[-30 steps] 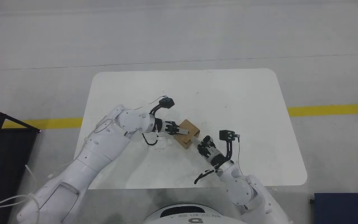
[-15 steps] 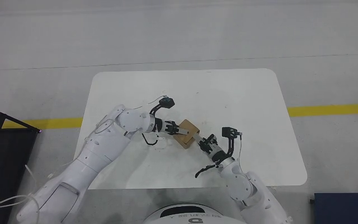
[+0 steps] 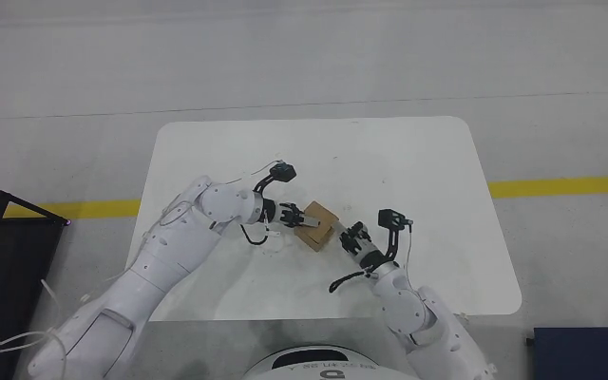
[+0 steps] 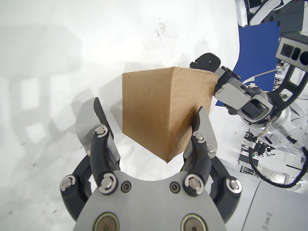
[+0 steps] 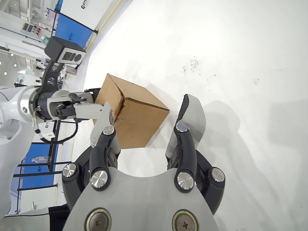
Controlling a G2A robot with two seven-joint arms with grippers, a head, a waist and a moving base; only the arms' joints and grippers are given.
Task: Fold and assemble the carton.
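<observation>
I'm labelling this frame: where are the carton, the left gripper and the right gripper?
carton [image 3: 316, 225], top view, its brown upper face.
left gripper [image 4: 149, 108], left wrist view, midway between its fingertips.
right gripper [image 5: 146, 101], right wrist view, midway between its fingertips.

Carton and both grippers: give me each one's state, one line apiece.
carton: folded into a box, resting on the table, one seam crumpled.
left gripper: open, fingers either side of a carton corner.
right gripper: open, close at the carton's other side.

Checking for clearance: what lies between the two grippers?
Only the carton, on the table: the left gripper is at one side, the right gripper at the opposite side. The top view shows it.
</observation>
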